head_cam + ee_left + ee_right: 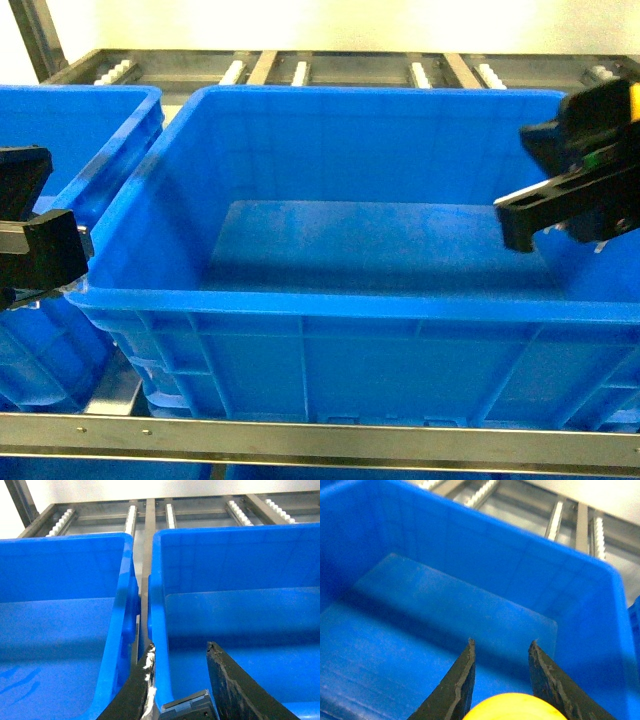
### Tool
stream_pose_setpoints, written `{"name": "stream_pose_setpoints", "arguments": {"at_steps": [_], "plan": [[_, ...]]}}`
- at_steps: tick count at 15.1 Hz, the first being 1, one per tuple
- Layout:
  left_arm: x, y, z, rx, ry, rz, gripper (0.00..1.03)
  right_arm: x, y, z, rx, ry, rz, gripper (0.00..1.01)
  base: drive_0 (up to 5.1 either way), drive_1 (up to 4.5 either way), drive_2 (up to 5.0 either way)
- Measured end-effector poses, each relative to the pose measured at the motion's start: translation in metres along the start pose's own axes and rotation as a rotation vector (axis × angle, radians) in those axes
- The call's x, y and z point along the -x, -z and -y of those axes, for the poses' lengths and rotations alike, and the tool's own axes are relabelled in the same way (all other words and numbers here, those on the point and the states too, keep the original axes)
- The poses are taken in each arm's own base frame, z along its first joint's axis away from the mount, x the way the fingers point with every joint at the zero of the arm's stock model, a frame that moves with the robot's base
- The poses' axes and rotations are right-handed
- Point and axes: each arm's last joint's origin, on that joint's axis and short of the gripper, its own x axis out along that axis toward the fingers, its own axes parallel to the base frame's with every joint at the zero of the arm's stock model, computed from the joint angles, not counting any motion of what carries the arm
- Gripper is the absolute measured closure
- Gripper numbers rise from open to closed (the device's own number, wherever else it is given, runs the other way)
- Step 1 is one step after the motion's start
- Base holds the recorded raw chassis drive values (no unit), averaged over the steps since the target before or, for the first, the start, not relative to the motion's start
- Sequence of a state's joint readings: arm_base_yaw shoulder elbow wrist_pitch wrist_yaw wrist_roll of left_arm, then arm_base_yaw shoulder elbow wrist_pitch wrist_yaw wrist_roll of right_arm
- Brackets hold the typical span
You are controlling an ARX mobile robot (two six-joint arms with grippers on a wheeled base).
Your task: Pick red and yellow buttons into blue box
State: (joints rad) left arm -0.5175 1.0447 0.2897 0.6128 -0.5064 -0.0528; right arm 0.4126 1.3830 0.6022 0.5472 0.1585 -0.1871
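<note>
Two blue crates stand side by side on a roller rack (300, 70), a narrow gap between their rims. The right hand (500, 652) hangs over the blue box (330, 310) near its right wall, its jaws narrowly parted around the yellow button (512, 707). The left hand (181, 652) hovers over the box's left rim, closed on a small dark item. The neighbouring crate (60, 570) sits left.

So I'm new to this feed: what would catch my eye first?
The big blue box fills the middle of the head view, no buttons visible inside. Over its right side hangs the right claw, a yellow button between its fingers. A second blue crate sits left, by the left claw.
</note>
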Motion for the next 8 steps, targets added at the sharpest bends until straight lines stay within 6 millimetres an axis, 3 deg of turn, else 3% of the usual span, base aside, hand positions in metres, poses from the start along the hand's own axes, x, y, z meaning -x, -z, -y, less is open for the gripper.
{"name": "stream_pose_setpoints", "arguments": {"at_steps": [1, 2, 3, 7, 8], "plan": [[0.000, 0.000, 0.000, 0.000, -0.002, 0.000, 0.76, -0.013, 0.007, -0.001, 0.011, -0.004, -0.046, 0.72, 0.0, 0.00, 0.0], [0.000, 0.000, 0.000, 0.000, 0.000, 0.000, 0.76, -0.040, 0.021, 0.005, 0.040, -0.006, -0.160, 0.72, 0.0, 0.00, 0.0], [0.000, 0.000, 0.000, 0.000, -0.001, 0.000, 0.76, -0.058, 0.031, 0.021, 0.017, -0.015, -0.289, 0.72, 0.0, 0.00, 0.0], [0.000, 0.000, 0.000, 0.000, 0.000, 0.000, 0.76, -0.071, 0.033, 0.038, 0.001, 0.036, -0.311, 0.72, 0.0, 0.00, 0.0], [0.000, 0.000, 0.000, 0.000, 0.000, 0.000, 0.76, -0.072, 0.034, 0.039, 0.006, 0.044, -0.307, 0.63, 0.0, 0.00, 0.0]]}}
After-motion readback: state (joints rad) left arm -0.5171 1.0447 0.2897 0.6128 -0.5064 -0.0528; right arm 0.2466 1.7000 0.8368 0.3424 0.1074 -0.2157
